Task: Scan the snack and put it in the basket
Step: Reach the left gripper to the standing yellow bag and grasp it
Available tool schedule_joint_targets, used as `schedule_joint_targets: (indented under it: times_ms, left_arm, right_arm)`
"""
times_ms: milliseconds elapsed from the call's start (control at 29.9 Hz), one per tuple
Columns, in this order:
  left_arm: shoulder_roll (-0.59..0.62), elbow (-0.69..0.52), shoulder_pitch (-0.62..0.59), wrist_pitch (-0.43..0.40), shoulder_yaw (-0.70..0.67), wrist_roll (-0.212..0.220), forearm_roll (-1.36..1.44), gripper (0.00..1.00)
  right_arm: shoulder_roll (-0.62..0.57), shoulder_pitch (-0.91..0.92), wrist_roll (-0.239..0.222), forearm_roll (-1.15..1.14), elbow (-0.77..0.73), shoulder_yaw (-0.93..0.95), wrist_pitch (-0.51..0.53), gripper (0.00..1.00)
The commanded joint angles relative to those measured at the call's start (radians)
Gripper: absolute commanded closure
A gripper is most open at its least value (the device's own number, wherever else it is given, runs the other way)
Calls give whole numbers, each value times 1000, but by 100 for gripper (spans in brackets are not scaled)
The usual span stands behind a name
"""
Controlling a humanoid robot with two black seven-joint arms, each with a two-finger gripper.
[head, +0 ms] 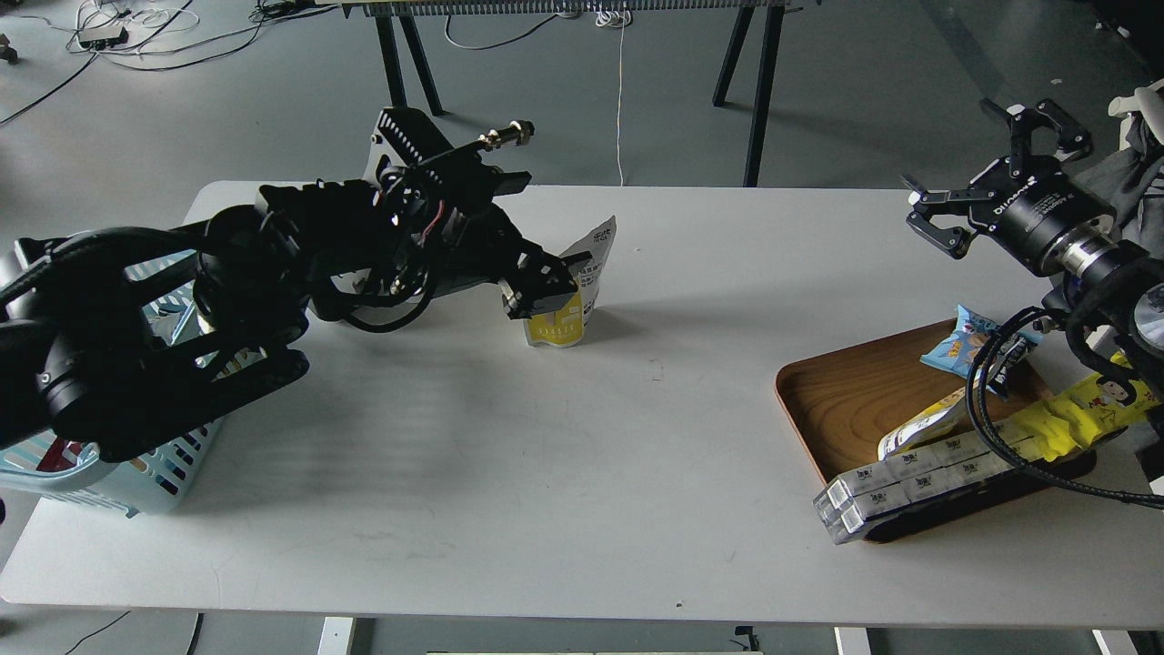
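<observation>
While the left tool [546, 287] pinched the snack [575, 289] at its middle, the pouch stood on the white desk [582, 437] near the centre, its white top bent back and its yellow base touching the surface. The basket [109, 473] sat at the desk's left edge, largely hidden behind the left arm. Well apart on the right, the right tool [987, 177] hung spread above a wooden tray [846, 400] holding a blue packet [964, 341], a long yellow packet [1087, 409] and boxes [909, 482].
</observation>
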Motion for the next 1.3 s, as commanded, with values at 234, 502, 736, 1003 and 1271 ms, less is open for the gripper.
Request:
schedule_joint_targets:
  times_ms: [234, 502, 736, 1003, 1271]
  left_arm:
    - [-166, 183, 15, 0, 0, 6, 62, 3]
    - [-177, 289, 30, 0, 2, 18, 62, 6]
    - [-206, 328, 59, 0, 4, 18, 62, 13]
    - [-207, 354, 73, 0, 5, 18, 62, 50]
    - [-198, 345, 75, 0, 5, 18, 62, 99]
  right_arm:
    - [2, 2, 0, 0, 3, 1, 2, 0]
    - [2, 0, 0, 0, 2, 0, 2, 0]
    - [15, 0, 0, 0, 0, -2, 2, 0]
    - [15, 0, 0, 0, 0, -3, 0, 0]
    - [16, 0, 0, 0, 0, -5, 0, 0]
